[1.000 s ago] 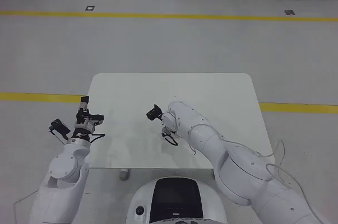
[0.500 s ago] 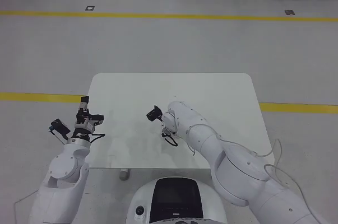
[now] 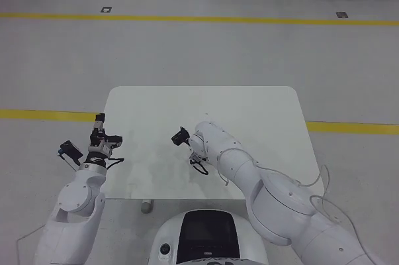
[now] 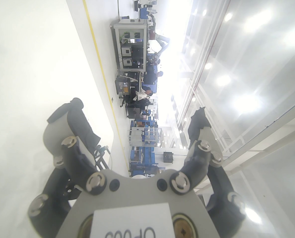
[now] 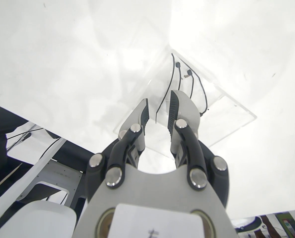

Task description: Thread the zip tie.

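R hand point(image 5: 158, 102) spread, tips over zip ties point(image 5: 178, 65) in clear tray point(image 5: 236, 117); L hand point(image 4: 137, 107) wide open by table point(image 3: 252, 112) edge.

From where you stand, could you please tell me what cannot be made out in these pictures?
- Number of zip ties: in the right wrist view the thin strands overlap, and the right gripper covers their lower ends.
- Whether any tie is already threaded: the heads are too small to tell.
- Near edge of the tray: hidden behind that gripper.
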Tool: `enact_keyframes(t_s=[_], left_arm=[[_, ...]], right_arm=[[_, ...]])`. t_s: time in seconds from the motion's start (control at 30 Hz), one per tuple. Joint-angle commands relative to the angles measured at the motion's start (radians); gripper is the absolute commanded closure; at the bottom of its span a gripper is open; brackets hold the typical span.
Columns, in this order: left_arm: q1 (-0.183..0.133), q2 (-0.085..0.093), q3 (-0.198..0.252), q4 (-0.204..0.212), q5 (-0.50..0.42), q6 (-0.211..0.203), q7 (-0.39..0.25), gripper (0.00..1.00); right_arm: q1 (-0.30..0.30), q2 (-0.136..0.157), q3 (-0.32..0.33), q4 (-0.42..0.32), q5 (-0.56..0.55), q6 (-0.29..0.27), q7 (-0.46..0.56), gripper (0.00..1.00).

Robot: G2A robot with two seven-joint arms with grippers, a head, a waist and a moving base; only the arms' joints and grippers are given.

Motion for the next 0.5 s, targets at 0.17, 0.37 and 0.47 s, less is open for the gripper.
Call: enact_keyframes(t_s=[0.17,0.37,0.47], left_arm=[[0.000,0.000,0.000,0.000,0.000,0.000,0.000,0.00],[0.000,0.000,0.000,0.000,0.000,0.000,0.000,0.00],[0.000,0.000,0.000,0.000,0.000,0.000,0.000,0.00]], right_arm=[[-0.002,-0.010,0.000,0.010,-0.015,0.014,0.000,0.81],[-0.002,-0.017,0.004,0.018,-0.023,0.027,-0.002,0.82],[-0.003,-0.019,0.005,0.021,-0.027,0.030,0.000,0.85]])
